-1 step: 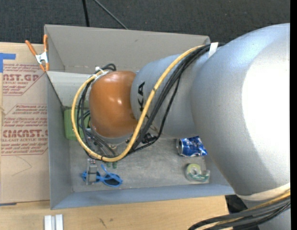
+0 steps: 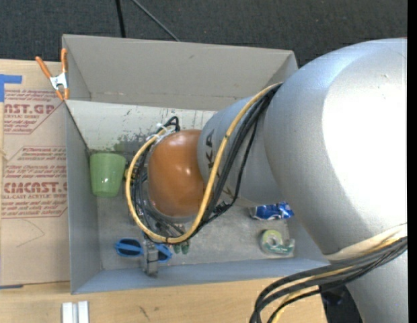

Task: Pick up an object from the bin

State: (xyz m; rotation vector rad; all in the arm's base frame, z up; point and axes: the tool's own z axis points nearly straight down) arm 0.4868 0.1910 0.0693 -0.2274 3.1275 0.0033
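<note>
My gripper (image 2: 152,261) is low in the bin near the front wall, under the arm's orange cover. Right at it lies a small blue tool with looped handles (image 2: 131,248), its right end partly hidden behind the gripper. A little green piece (image 2: 185,247) lies just to the gripper's right. A light green plastic cup (image 2: 106,173) lies on its side against the left wall, well behind the gripper.
A crumpled blue and white wrapper (image 2: 272,212) and a small roll of clear tape (image 2: 276,242) lie at the bin's front right, close to the arm. The arm and its cables cover the middle and right of the bin.
</note>
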